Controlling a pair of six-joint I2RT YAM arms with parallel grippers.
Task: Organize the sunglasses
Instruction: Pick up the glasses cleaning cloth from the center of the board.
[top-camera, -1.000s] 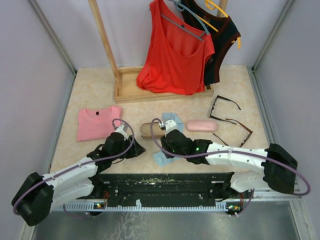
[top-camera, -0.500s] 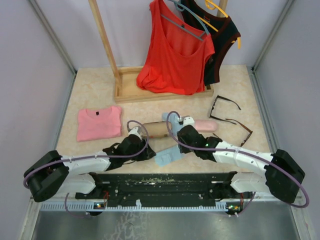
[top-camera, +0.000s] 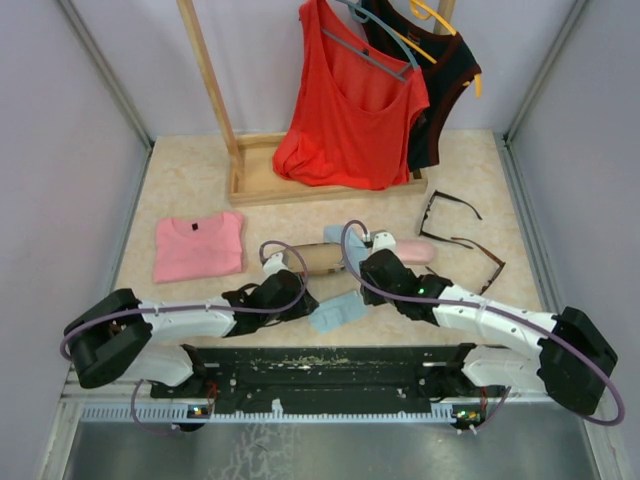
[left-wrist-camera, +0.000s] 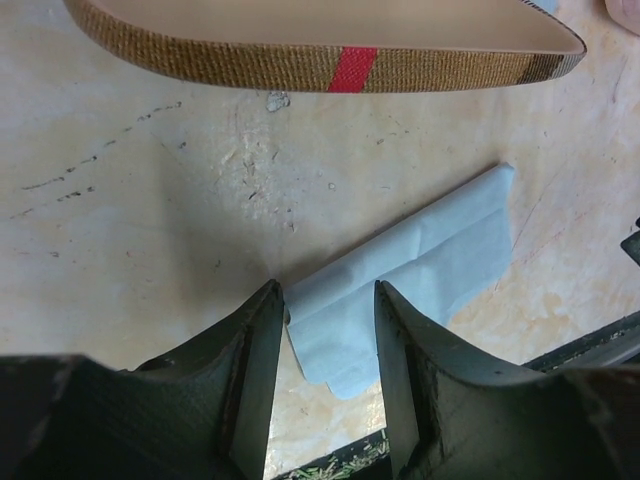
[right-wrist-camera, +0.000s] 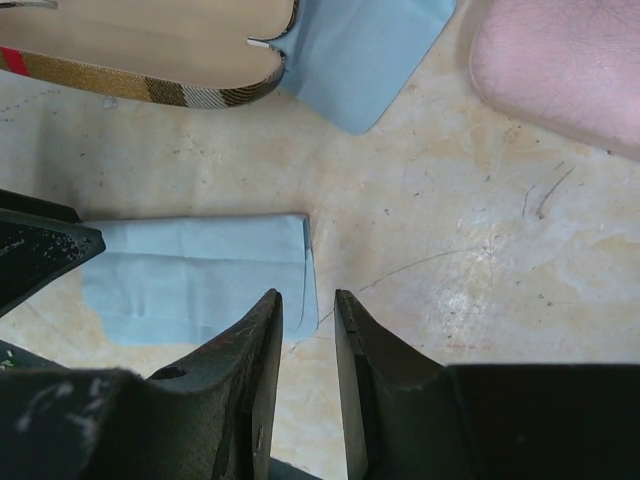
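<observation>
Only the top view shows the sunglasses: the black-framed sunglasses (top-camera: 447, 211) lie open at the far right, the reddish-brown sunglasses (top-camera: 481, 262) just in front of them. My left gripper (top-camera: 304, 302) (left-wrist-camera: 328, 300) hangs open over the left end of a folded light-blue cloth (top-camera: 337, 312) (left-wrist-camera: 410, 275), nothing between its fingers. My right gripper (top-camera: 367, 290) (right-wrist-camera: 306, 300) is open too, its tips at the cloth's right edge (right-wrist-camera: 200, 275). Neither gripper is near either pair.
The brown plaid case (top-camera: 314, 258) (left-wrist-camera: 320, 45) (right-wrist-camera: 150, 50) lies open behind the cloth, a second blue cloth (top-camera: 340, 237) (right-wrist-camera: 365, 55) at its right end. The pink case (top-camera: 407, 250) (right-wrist-camera: 565, 70) sits right of that. A folded pink shirt (top-camera: 198, 245) lies left, a wooden garment rack (top-camera: 255, 180) behind.
The left gripper has moved right, up to the folded cloth's left end. The right gripper has shifted right and back, off the cloth to its right edge.
</observation>
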